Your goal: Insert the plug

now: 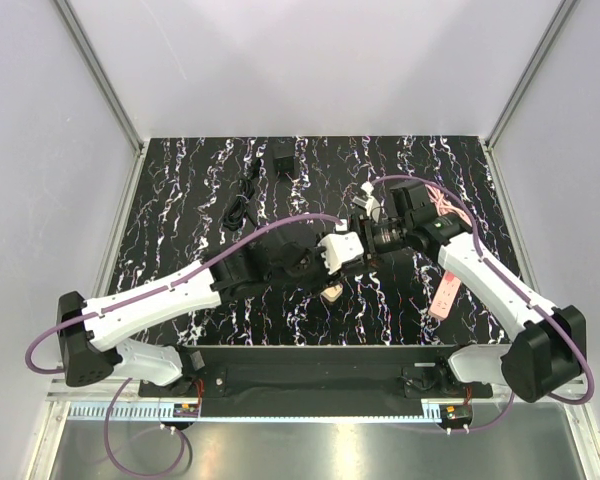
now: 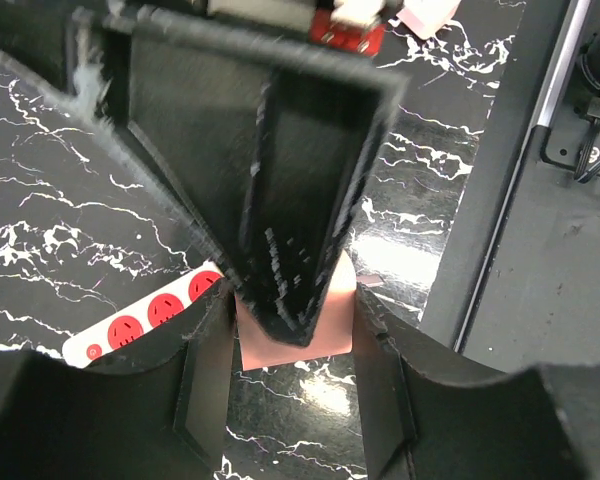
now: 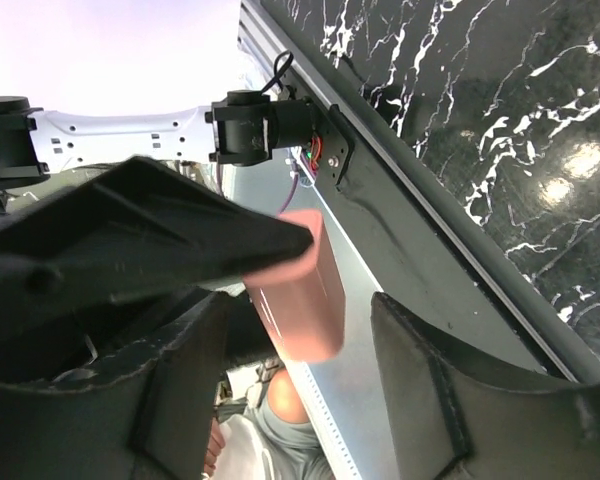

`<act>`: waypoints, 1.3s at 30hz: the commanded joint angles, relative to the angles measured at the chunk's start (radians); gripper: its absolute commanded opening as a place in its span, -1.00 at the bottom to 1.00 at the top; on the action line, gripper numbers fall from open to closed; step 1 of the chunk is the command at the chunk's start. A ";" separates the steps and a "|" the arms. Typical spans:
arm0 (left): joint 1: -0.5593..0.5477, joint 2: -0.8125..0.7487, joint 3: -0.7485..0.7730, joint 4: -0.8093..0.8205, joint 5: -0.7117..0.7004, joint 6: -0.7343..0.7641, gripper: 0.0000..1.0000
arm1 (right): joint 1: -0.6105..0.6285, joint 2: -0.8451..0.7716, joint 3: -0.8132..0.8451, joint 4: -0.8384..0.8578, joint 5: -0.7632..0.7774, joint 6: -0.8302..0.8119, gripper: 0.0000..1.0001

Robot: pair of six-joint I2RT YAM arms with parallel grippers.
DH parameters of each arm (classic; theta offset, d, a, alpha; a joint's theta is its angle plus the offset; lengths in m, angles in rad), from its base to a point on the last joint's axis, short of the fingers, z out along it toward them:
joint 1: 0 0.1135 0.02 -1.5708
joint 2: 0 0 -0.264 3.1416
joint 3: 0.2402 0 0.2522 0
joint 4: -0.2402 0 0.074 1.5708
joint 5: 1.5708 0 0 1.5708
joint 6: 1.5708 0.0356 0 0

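Left hand [image 2: 295, 310]: fingers are parted with a pink block [image 2: 315, 340] in the gap; whether it is gripped cannot be told. Right hand [image 3: 298, 320]: fingers are spread wide and nothing is gripped. The plug [image 1: 283, 160] is the pink block, close to both hands. The black marbled bench [image 1: 180, 210] is enclosed by pale walls [image 1: 40, 150].

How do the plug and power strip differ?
The plug is pink; the power strip is cream with red round sockets. The plug is a small block; the power strip is a flat bar, only partly in view. The plug is up between the two hands; the power strip shows close in the left wrist view. Only the power strip lies on the marble table.
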 commanded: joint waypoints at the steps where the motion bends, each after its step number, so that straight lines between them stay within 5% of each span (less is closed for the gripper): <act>1: -0.011 0.000 0.045 0.075 -0.023 0.019 -1.00 | 0.022 0.017 -0.003 0.063 -0.019 0.019 0.23; 6: -0.013 -0.003 0.030 0.088 -0.026 0.019 -1.00 | 0.030 0.037 -0.008 0.085 -0.036 0.011 -0.35; 8: -0.013 -0.004 0.026 0.094 -0.032 0.018 -0.91 | 0.030 0.031 -0.006 0.102 -0.034 0.016 -0.85; 9: -0.013 -0.006 0.024 0.092 -0.032 0.005 -0.55 | 0.030 0.020 -0.005 0.124 -0.034 0.026 -0.99; 12: -0.011 -0.044 0.016 0.109 -0.103 -0.037 0.29 | 0.030 -0.009 0.002 0.161 0.007 0.046 -1.00; 15: 0.016 -0.121 -0.016 0.163 -0.086 -0.097 0.57 | 0.030 -0.017 0.017 0.165 0.132 0.057 -1.00; 23: 0.381 -0.358 -0.258 0.449 0.454 -0.497 0.58 | 0.029 -0.078 0.072 0.337 0.248 0.152 -1.00; 32: 0.490 -0.354 -0.359 0.872 0.646 -0.950 0.53 | 0.030 -0.228 -0.210 1.229 0.263 0.578 -1.00; 39: 0.492 -0.258 -0.393 1.234 0.698 -1.140 0.51 | 0.029 -0.268 -0.232 1.299 0.271 0.612 -1.00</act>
